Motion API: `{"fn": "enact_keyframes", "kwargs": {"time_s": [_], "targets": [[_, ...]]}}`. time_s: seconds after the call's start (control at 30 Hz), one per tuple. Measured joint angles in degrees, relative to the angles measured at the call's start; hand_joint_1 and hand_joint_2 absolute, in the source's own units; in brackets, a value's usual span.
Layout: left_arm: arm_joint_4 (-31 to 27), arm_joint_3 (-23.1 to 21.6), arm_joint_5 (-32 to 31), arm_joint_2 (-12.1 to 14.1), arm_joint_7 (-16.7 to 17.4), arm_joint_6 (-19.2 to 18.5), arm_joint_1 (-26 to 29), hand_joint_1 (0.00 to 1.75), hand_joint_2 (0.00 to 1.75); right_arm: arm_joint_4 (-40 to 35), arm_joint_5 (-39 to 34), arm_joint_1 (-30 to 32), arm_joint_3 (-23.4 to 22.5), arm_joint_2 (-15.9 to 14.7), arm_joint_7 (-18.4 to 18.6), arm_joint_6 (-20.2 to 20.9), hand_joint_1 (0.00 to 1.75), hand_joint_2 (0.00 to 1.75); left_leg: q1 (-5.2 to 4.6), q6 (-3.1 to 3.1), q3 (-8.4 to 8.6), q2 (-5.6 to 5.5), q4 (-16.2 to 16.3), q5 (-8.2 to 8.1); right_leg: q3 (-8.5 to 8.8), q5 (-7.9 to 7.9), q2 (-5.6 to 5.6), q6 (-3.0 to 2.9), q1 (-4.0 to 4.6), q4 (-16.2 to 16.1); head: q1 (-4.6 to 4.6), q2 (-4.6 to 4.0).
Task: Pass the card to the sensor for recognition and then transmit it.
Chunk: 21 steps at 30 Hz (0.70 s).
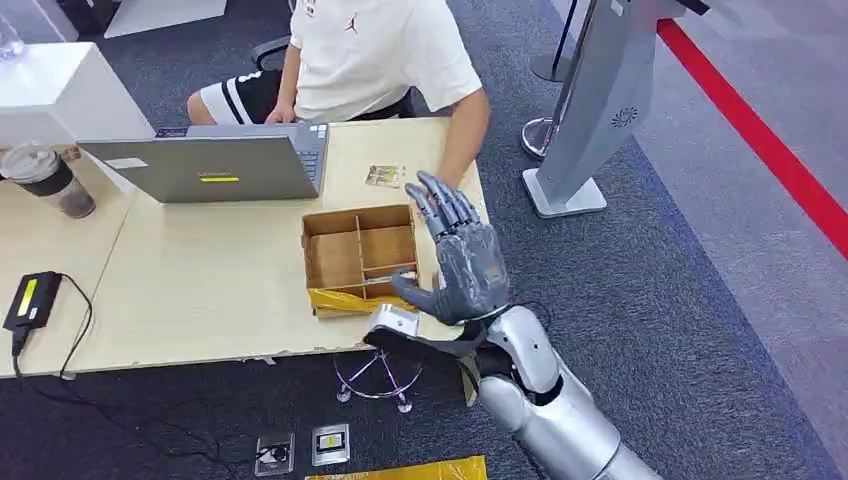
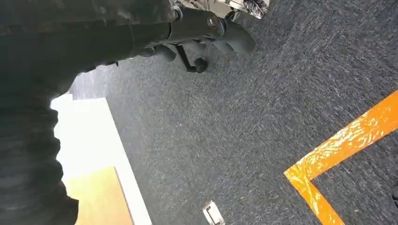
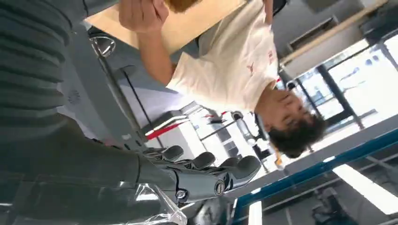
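A small patterned card (image 1: 385, 176) lies flat on the wooden table (image 1: 200, 290), just in front of the seated person's forearm. My right hand (image 1: 458, 260) is raised above the table's right end, beside a brown divided cardboard box (image 1: 360, 248). Its fingers are spread and point away from me, and its palm holds nothing. The right wrist view shows those fingers (image 3: 206, 168) stretched out in the air. A small silver device (image 1: 393, 321) is mounted on my right wrist below the hand. My left hand (image 2: 220, 35) hangs over the dark carpet, holding nothing.
A person in a white shirt (image 1: 370, 55) sits across the table behind a grey laptop (image 1: 215, 165). A drink cup (image 1: 48, 180) and a black device with a cable (image 1: 32, 298) stand at the left. A grey gate post (image 1: 590, 110) rises at the right.
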Motion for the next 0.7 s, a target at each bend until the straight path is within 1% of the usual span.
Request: {"fn": "enact_keyframes", "kwargs": {"time_s": [0.23,0.4,0.7], "targets": [[-0.02,-0.04,-0.72,0.09,-0.98,-0.46,-0.05,0.0,1.75,1.66,3.14,-0.02,3.8,0.72,0.83,4.35,0.0,1.75,0.0,0.0,-0.02,-0.01,0.0,0.0,-0.01,0.0,-0.01,0.0,0.0,0.0,0.0,0.0],[-0.02,-0.07,-1.46,0.11,-1.81,-0.74,-0.08,0.0,1.75,3.43,4.24,-0.09,5.02,0.87,1.92,7.12,0.0,1.75,0.0,0.0,-0.03,-0.01,0.0,0.0,-0.02,0.0,-0.01,0.0,0.0,-0.01,0.0,0.0],[-0.02,-0.09,-2.89,0.13,-2.88,-0.74,-0.1,0.0,1.75,7.96,4.37,-2.08,5.5,0.83,4.79,8.19,0.0,1.75,0.0,0.0,-0.02,-0.01,0.0,0.0,-0.02,0.0,-0.01,0.0,0.0,-0.01,0.0,0.0]]}}
